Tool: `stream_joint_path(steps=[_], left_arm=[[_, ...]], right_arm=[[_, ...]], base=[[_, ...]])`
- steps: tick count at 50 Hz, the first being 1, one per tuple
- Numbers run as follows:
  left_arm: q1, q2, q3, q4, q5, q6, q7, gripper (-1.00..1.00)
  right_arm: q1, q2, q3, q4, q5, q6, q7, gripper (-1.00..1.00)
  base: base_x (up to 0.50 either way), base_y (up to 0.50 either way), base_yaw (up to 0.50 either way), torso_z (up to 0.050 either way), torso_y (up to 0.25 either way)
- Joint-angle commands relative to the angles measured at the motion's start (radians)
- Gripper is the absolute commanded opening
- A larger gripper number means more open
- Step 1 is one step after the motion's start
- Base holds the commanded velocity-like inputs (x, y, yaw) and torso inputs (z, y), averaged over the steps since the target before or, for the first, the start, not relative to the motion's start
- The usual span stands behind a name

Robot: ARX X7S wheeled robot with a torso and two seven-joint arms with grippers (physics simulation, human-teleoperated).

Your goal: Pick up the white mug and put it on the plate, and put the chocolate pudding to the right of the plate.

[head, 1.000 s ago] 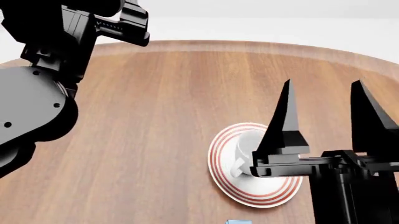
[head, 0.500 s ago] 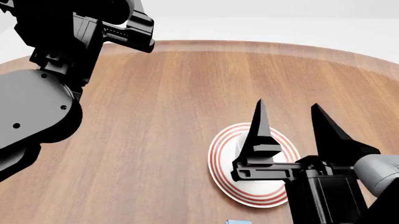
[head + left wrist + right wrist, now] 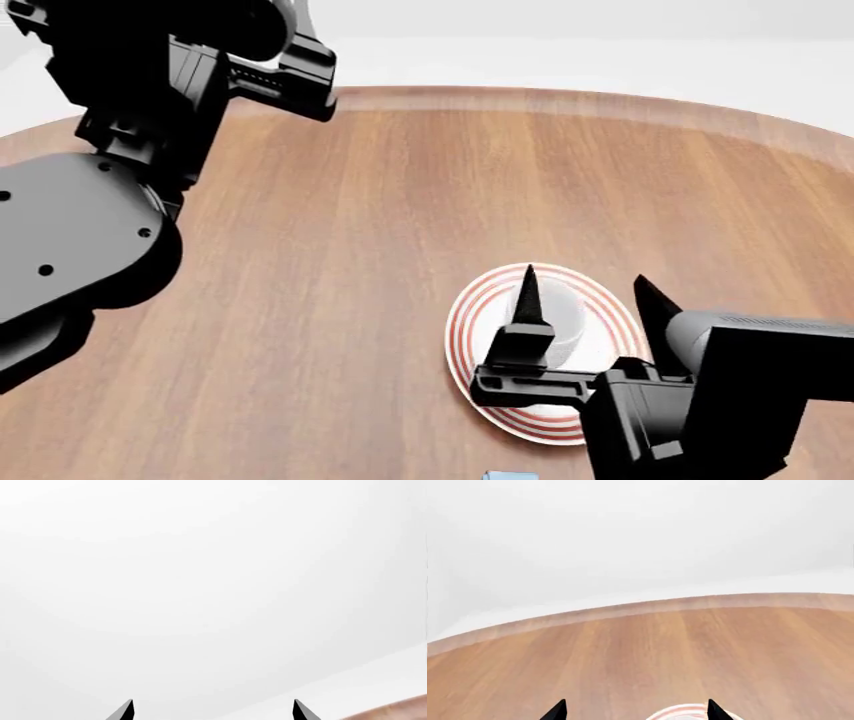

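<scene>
The white mug (image 3: 567, 318) stands on the plate (image 3: 463, 340), a white plate with red-orange rings, near the table's front right. My right gripper (image 3: 585, 288) hovers over the plate, open, its two black fingers either side of the mug and holding nothing. In the right wrist view the right gripper (image 3: 636, 711) shows only two spread tips, with a bit of the plate's rim (image 3: 684, 711) between them. A light blue sliver at the head view's bottom edge is the chocolate pudding (image 3: 510, 476). My left gripper (image 3: 212, 711) is open and faces blank white background.
The round wooden table (image 3: 400, 220) stretches away to its far edge (image 3: 534, 97). My left arm (image 3: 94, 230) is raised high at the table's left side, above the wood.
My right gripper has drawn back toward me and sunk lower in the head view, still open. The mug stays on the plate. The left arm has shifted slightly.
</scene>
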Motion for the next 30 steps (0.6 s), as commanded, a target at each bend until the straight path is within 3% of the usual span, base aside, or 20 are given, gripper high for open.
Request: stream_joint_path(steps=[1, 12, 23, 30], left_arm=[[-0.002, 0.026, -0.025, -0.003, 0.008, 0.003, 0.026, 1.0], [0.006, 0.029, -0.024, -0.005, 0.011, 0.005, 0.026, 1.0], [0.013, 0.03, -0.022, -0.003, 0.011, 0.002, 0.025, 1.0], [0.014, 0.029, -0.024, 0.0, 0.01, 0.0, 0.025, 1.0]], right_arm=[[-0.041, -0.078, 0.136, -0.015, 0.157, 0.154, 0.045, 1.0], [-0.133, -0.126, 0.353, -0.015, 0.303, 0.317, 0.045, 1.0], [-0.126, 0.052, 0.185, -0.015, 0.318, 0.141, 0.045, 1.0], [-0.085, 0.07, 0.056, -0.015, 0.312, 0.075, 0.045, 1.0]], base=[[0.0, 0.0, 0.0, 0.0, 0.0], [0.0, 0.0, 0.0, 0.0, 0.0], [0.0, 0.0, 0.0, 0.0, 0.0], [0.0, 0.0, 0.0, 0.0, 0.0]])
